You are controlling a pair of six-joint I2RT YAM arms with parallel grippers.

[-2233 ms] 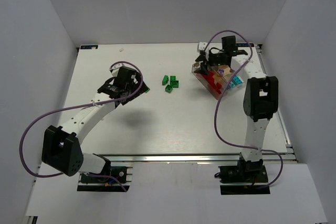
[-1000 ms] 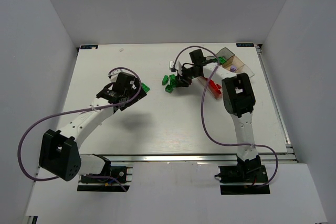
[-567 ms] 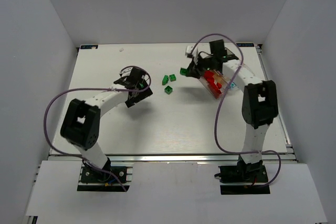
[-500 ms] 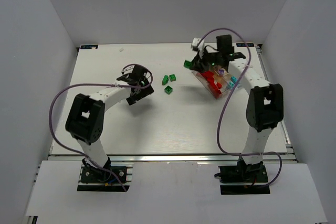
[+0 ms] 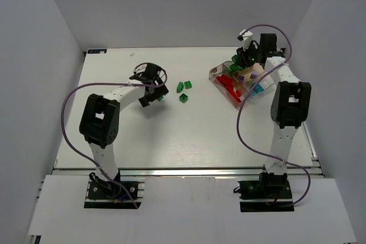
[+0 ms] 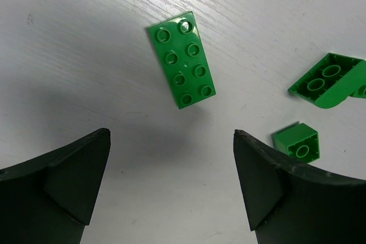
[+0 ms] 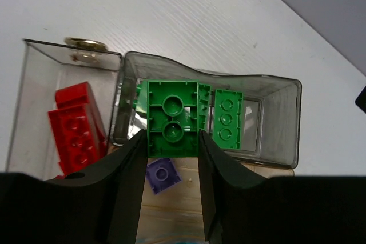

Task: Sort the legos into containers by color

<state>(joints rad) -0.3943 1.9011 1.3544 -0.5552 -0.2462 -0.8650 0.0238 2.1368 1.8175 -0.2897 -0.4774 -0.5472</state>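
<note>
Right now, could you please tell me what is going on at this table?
Two robot arms are sorting legos by colour into a clear compartment tray. The right gripper is shut on a green brick and holds it over the compartment that already has green pieces in it; red bricks sit in the neighbouring one. The left gripper is open and empty, hovering over a flat green plate, with three more green bricks lying loose on the table beside it.

White table (image 5: pixel 171 141) with faint grain, plain pale grey walls (image 5: pixel 183 4) on three sides, metal rail (image 5: pixel 189 171) along near edge
</note>
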